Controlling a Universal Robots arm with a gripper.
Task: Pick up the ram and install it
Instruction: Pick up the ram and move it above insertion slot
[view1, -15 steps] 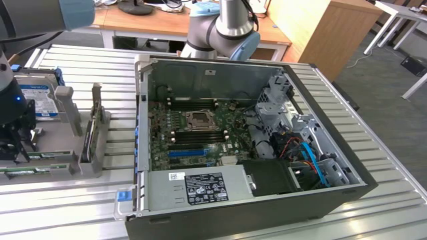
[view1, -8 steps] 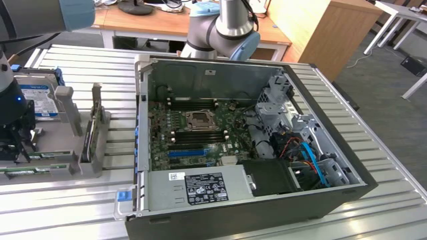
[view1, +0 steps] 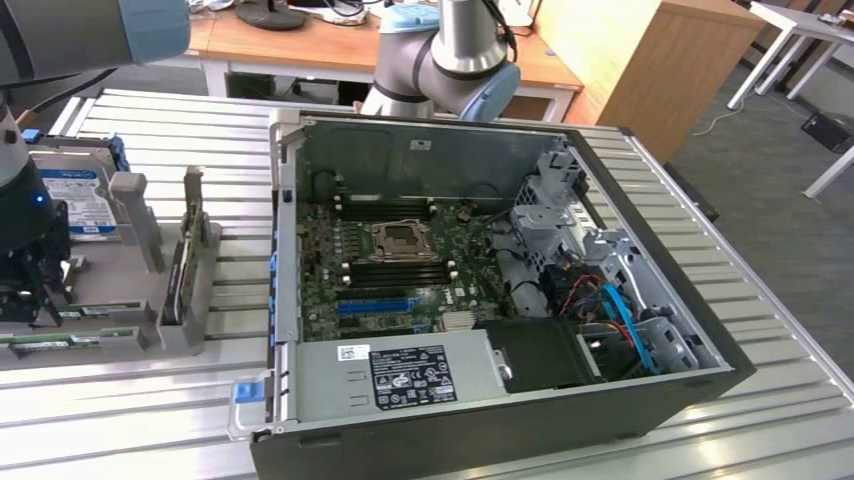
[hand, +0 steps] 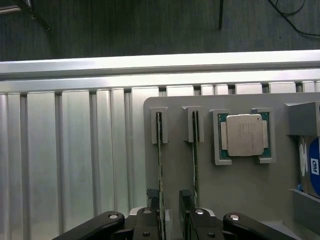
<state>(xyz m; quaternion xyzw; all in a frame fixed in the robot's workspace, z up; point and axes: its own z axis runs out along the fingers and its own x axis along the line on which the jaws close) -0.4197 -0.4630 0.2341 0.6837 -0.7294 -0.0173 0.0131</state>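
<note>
You've got a ribbed bench (hand: 65, 160) of bare metal with a satin sheen. The grey holder (hand: 240, 200) is matt, likely plastic. Ram (hand: 160, 150): green circuit board. Processor (hand: 244, 135) lid: dull brushed metal. Tool (hand: 169, 200): black, semi-gloss. Case (view1: 441, 150) walls: plain sheet metal. Desk (view1: 307, 45): smooth wood.

The ram (hand: 160, 165) is seen edge-on as a long, thin green board, stood upright on its long edge. Its far end is seated in a narrow slotted bracket of the grey holder (hand: 240, 200). A second stick (hand: 195, 170) of the same kind is set parallel just beside it, in the neighbouring bracket, the two being kept apart.
</note>
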